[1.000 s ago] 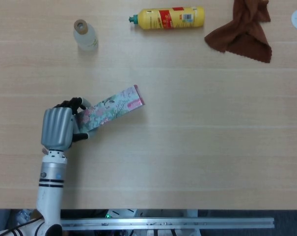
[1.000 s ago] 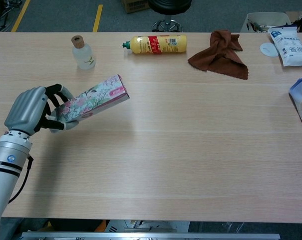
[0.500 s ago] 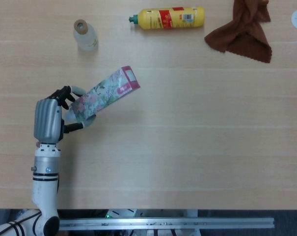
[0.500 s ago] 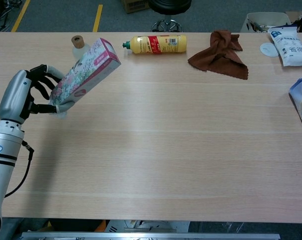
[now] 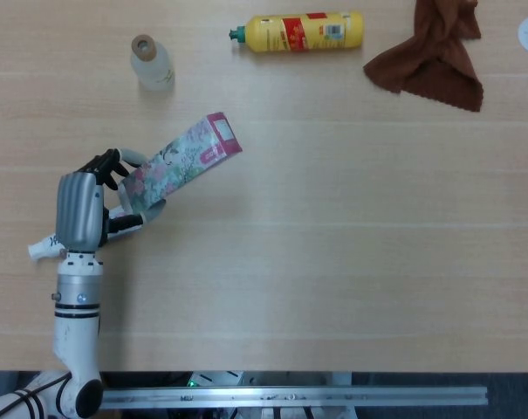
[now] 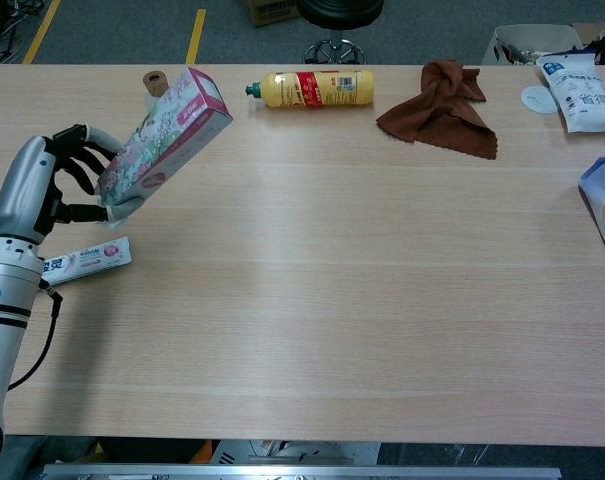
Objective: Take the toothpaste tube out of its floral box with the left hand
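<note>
Currently my left hand [image 6: 32,195] clamps the floral box [image 6: 162,135], tilted above the pale wooden table [image 6: 362,300]. Toothpaste tube [image 6: 87,262] lies on the table beside my wrist. Grey floor [image 6: 112,30] lies beyond.

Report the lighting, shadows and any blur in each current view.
Head view: even, soft light on the table; faint shadow right of the floral box; left hand sharp. Chest view: equally diffuse, no glare; toothpaste tube lettering too small to read; no motion blur.
</note>
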Tool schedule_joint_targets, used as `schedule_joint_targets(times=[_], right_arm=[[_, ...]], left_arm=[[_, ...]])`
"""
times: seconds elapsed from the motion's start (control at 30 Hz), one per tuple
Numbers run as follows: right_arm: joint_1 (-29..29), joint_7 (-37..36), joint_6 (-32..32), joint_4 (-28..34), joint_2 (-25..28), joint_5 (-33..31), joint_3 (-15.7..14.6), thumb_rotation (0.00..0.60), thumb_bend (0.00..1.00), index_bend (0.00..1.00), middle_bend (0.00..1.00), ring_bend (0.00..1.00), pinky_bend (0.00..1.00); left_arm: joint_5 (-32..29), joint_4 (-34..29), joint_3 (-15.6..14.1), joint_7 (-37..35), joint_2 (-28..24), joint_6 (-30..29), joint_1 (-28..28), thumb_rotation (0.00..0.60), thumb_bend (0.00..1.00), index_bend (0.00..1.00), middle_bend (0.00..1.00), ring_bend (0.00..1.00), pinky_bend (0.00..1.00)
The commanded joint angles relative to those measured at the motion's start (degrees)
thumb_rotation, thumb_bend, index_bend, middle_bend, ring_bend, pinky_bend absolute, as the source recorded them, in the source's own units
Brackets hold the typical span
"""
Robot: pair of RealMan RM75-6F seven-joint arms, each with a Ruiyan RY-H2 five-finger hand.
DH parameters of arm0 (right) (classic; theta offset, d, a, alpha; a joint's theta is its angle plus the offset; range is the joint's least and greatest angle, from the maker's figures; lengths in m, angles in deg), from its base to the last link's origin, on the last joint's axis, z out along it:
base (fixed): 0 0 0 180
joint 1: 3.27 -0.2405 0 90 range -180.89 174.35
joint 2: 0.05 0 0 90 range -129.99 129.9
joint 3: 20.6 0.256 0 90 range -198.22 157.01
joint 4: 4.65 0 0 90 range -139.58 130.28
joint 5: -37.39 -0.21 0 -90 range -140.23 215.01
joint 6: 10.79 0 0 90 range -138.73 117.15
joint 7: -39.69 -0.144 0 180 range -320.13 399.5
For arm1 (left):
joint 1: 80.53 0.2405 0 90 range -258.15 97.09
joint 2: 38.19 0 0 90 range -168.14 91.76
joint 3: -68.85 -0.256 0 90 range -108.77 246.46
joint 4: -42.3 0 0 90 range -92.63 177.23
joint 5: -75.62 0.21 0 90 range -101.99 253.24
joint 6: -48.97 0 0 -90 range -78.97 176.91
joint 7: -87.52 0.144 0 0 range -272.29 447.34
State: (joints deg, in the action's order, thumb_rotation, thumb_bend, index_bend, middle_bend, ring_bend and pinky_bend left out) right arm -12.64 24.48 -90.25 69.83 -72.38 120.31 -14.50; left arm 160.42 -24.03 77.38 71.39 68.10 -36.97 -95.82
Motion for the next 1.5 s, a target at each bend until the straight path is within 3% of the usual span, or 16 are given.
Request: schedule_joint_targets(times=[0.03, 0.33, 0.47, 0.7, 0.77, 0.83, 0.87, 1.0, 1.4, 1.5], right_arm=[[0.0, 0.0, 0.0, 0.0, 0.0, 0.0, 0.0, 0.600, 0.41, 0.46, 0.37, 0.27, 0.36], [0.0, 0.2, -0.3, 0.5, 0.2, 0.2, 0.1, 0.600, 0.41, 0.46, 0.37, 0.28, 0.36], [-0.1, 0.6, -0.2, 0.8, 0.3, 0.2, 0.1, 0.600, 0.41, 0.46, 0.37, 0.27, 0.36], [-0.2, 1.0, -0.1, 1.1, 0.3, 0.2, 0.1, 0.600, 0.41, 0.46, 0.37, 0.28, 0.36], [-0.2, 1.1, -0.1, 1.2, 0.4, 0.2, 0.1, 0.600, 0.41, 0.46, 0.37, 0.28, 0.36], [-0.2, 1.1, 0.0, 1.2, 0.3, 0.1, 0.0, 0.600, 0.41, 0.46, 0.37, 0.28, 0.36], [-0.2, 1.1, 0.0, 1.1, 0.3, 0.1, 0.0, 0.600, 0.41, 0.46, 0.37, 0.28, 0.36], [-0.1, 1.0, 0.1, 1.0, 0.3, 0.1, 0.0, 0.600, 0.41, 0.46, 0.37, 0.28, 0.36], [-0.2, 0.8, 0.1, 0.8, 0.1, 0.1, 0.0, 0.600, 0.41, 0.46, 0.37, 0.27, 0.36], [-0.2, 0.7, -0.1, 1.0, 0.2, 0.3, 0.1, 0.600, 0.41, 0.46, 0.37, 0.28, 0.36]], left_arm=[[0.3, 0.4, -0.7, 1.7, -0.4, 0.9, -0.4, 0.600, 0.09, 0.52, 0.55, 0.52, 0.58], [-0.9, -0.3, -4.8, 18.2, -4.8, 9.5, -2.0, 0.600, 0.09, 0.51, 0.54, 0.50, 0.58], [0.4, 1.4, -6.0, 25.9, -5.2, 9.3, -2.3, 0.600, 0.09, 0.49, 0.53, 0.49, 0.57], [0.3, 1.2, -6.6, 30.8, -5.7, 9.3, -2.0, 0.600, 0.09, 0.45, 0.51, 0.46, 0.54], [-0.2, 0.3, -6.8, 32.7, -6.4, 10.3, -2.0, 0.534, 0.09, 0.43, 0.50, 0.45, 0.52], [-0.7, -0.9, -6.6, 34.0, -6.7, 10.4, -2.0, 0.368, 0.09, 0.40, 0.46, 0.44, 0.51], [-0.8, -1.2, -6.5, 34.3, -6.8, 10.4, -1.9, 0.323, 0.09, 0.39, 0.45, 0.43, 0.51], [-0.8, -1.7, -6.2, 34.6, -6.7, 9.5, -1.8, 0.256, 0.09, 0.36, 0.40, 0.42, 0.51], [0.0, -1.3, -6.1, 34.4, -6.4, 8.1, -1.6, 0.252, 0.09, 0.36, 0.29, 0.29, 0.38], [0.7, -1.4, -6.0, 33.9, -6.3, 7.1, -1.5, 0.300, 0.09, 0.37, 0.28, 0.28, 0.37]])
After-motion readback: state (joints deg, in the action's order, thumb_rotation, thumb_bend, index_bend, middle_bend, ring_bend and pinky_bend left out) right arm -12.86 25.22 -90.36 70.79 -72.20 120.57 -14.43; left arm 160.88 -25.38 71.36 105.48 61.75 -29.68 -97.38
